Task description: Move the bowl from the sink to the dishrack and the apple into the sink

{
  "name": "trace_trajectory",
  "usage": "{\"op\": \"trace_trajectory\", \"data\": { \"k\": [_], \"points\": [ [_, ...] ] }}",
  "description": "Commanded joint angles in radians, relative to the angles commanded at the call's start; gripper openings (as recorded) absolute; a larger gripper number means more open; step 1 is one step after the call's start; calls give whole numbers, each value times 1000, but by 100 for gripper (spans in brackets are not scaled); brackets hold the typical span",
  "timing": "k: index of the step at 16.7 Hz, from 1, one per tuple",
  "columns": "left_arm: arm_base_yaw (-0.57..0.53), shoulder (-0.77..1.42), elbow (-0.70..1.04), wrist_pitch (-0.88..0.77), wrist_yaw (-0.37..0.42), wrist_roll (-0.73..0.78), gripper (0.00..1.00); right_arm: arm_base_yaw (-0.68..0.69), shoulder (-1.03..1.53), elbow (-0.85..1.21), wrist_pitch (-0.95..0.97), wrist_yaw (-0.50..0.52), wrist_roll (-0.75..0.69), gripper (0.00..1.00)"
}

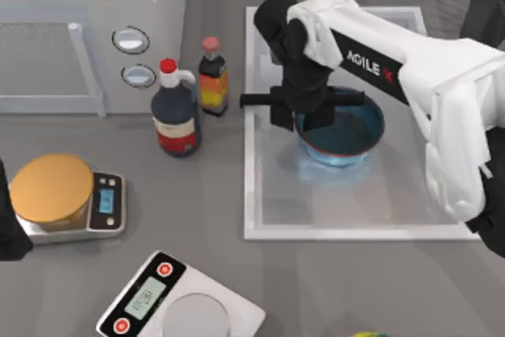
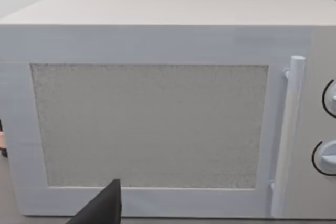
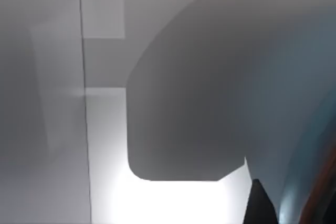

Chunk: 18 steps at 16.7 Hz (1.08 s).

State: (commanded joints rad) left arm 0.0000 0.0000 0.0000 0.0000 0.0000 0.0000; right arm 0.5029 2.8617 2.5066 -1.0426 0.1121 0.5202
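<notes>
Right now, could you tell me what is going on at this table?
The right arm reaches over the sink, its end effector down at the left rim of the blue bowl, which sits in the basin. The left arm is parked at the table's left edge, facing the microwave. Two bottles stand beside the sink, and a golden disc rests on a scale.

The top view looks straight down on the tabletop (image 1: 213, 219), taking in the microwave (image 1: 87, 29) at the left and the sink (image 1: 316, 211) at the right. The left wrist view faces the microwave's door (image 2: 149, 124) level and close. The right wrist view sits very near the bowl (image 3: 310, 129) inside the sink.
</notes>
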Motion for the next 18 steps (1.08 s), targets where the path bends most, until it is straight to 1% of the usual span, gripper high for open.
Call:
{"op": "trace_trajectory", "data": {
  "k": [8,10,14,18],
  "points": [
    [0,0,0,0,0,0,100,-7,-8,-6,-1,1,0,0],
    [0,0,0,0,0,0,100,-4,-38,-37,-35,8,8,0],
    [0,0,0,0,0,0,100,52,-226,-171,-201,25,76,0],
    [0,0,0,0,0,0,100,169,-551,-340,-389,36,203,0]
  ]
}}
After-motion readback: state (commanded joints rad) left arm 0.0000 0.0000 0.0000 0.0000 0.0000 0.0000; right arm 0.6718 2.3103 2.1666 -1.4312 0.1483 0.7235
